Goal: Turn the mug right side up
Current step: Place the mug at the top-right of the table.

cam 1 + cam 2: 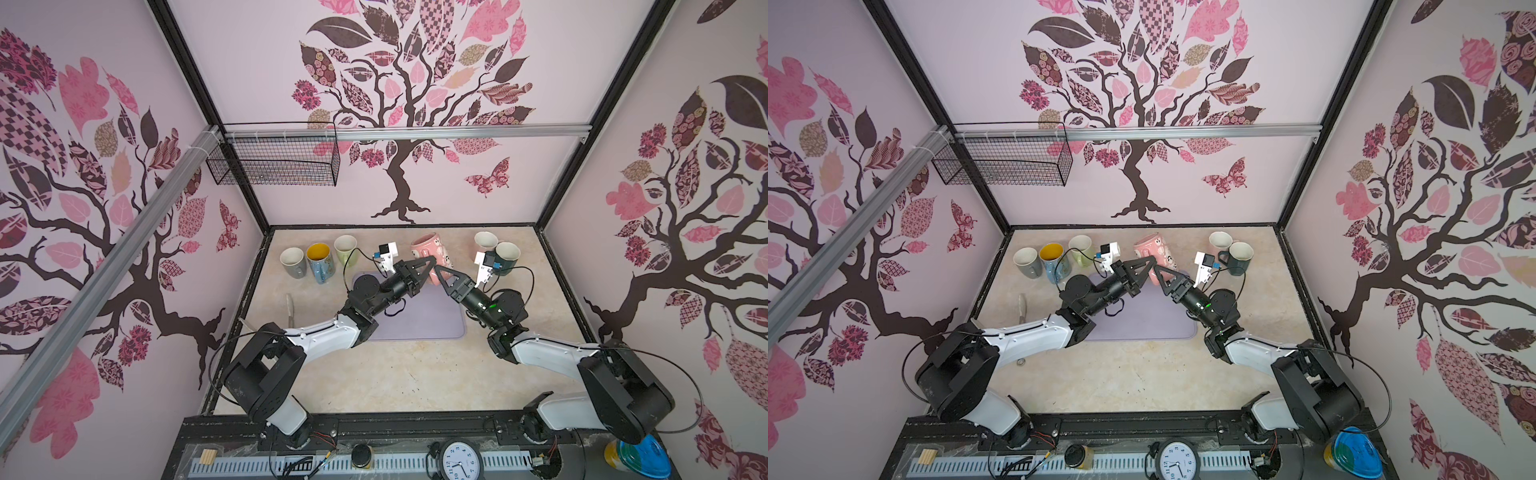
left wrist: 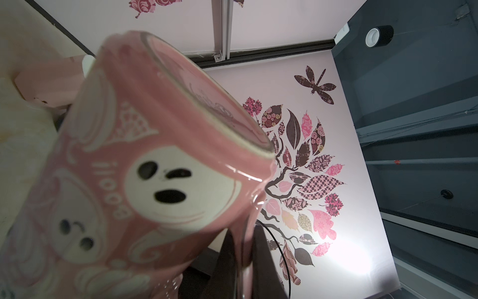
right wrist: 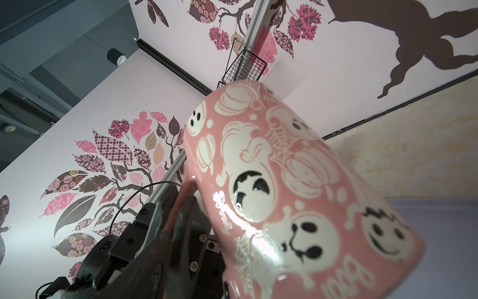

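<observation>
Top views, read with 12 o'clock at the back wall. Nearest, on the front rail at 6 o'clock: a round clock (image 1: 460,459). Past it comes bare table (image 1: 395,374), then a lilac mat (image 1: 415,322) near mid-table. Both arms reach over the mat, the left from 8 o'clock and the right from 4 o'clock, and their tips meet at the mat's 12 o'clock edge. The pink mug (image 1: 429,249) is there between the two tips. It is tilted, base end uppermost and leaning toward the back wall, mouth end down toward the mat. Its rim is well clear of the mat. The left gripper (image 1: 432,260) is clamped tight on the mug's handle (image 3: 181,199). The right wrist view shows that pink strip pinched between the black fingers (image 3: 192,222), and the left wrist view shows it running down between them. The right gripper (image 1: 435,270) sits at the mug's lower wall on the 4 o'clock side. I cannot tell how wide it stands or whether it has hold. Its own wrist view is partly filled by the mug's wall. At 10 o'clock from the mat, three upright mugs stand in a row: grey mug (image 1: 292,262), blue mug (image 1: 321,262) with a yellow inside, and green mug (image 1: 345,248). At 2 o'clock a pale pink mug with a cream inside (image 1: 485,242) stands just beside a dark green mug (image 1: 508,258). Farthest, a wire basket (image 1: 274,164) hangs on the back wall rail at 11 o'clock.
</observation>
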